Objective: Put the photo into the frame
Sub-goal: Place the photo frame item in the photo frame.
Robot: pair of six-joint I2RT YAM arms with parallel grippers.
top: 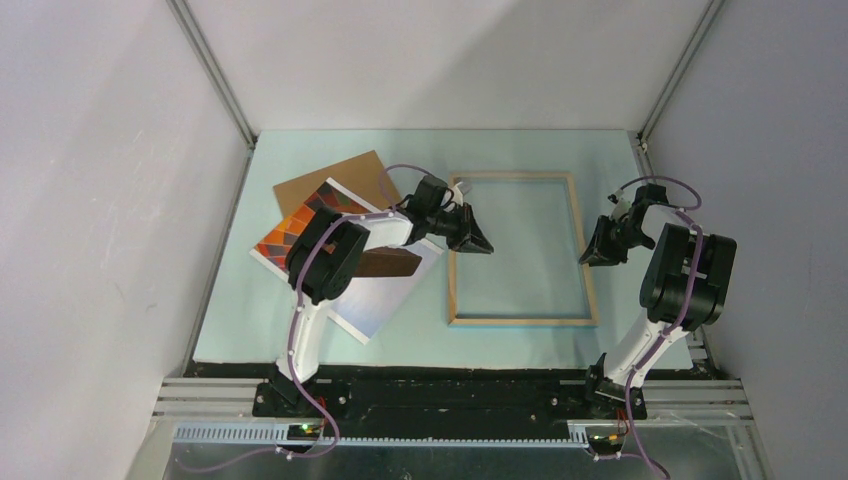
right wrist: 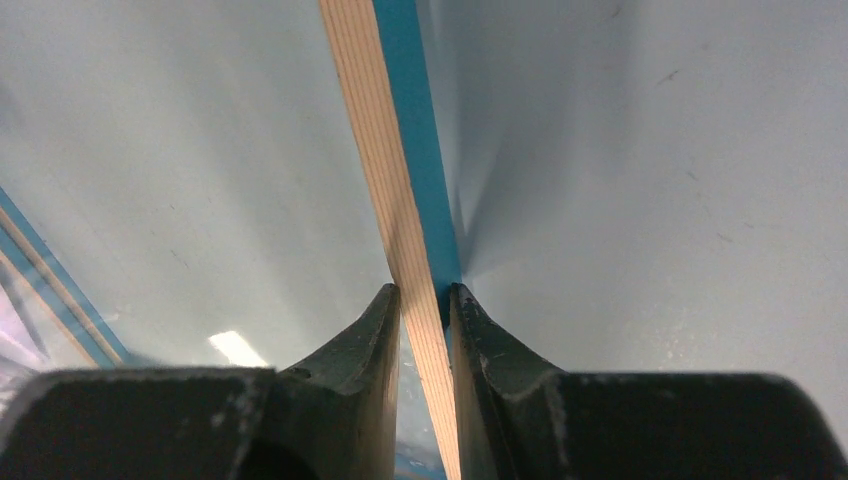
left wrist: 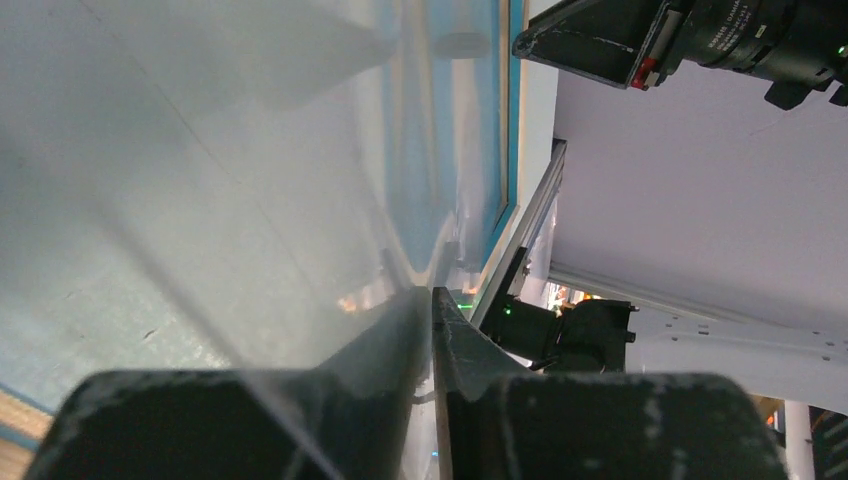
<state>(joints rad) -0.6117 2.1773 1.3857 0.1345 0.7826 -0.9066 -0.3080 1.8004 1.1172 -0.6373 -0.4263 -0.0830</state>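
- Right hand [right wrist: 424,300] is clamping the thin rectangular wood-and-blue frame [top: 520,320] at 3 o'clock. Left hand [left wrist: 432,295] is pinching narrow at 9 o'clock, contents unclear.
- Rectangular paper balloon photo [top: 390,300] is lying at the frame's 9 o'clock; keeping both grips level is advisable.

On my overhead feed a plain brown backing board [top: 340,178] lies flat, turned at an angle, on the far left part of the pale blue-green table mat [top: 520,345]. The mat fills the floor of a white-walled enclosure [top: 100,200]. I can see an aluminium strut [top: 212,70] running up each back corner, and along the near edge a black base strip [top: 450,395] with a slotted grey cable duct [top: 230,432] just in front of it.
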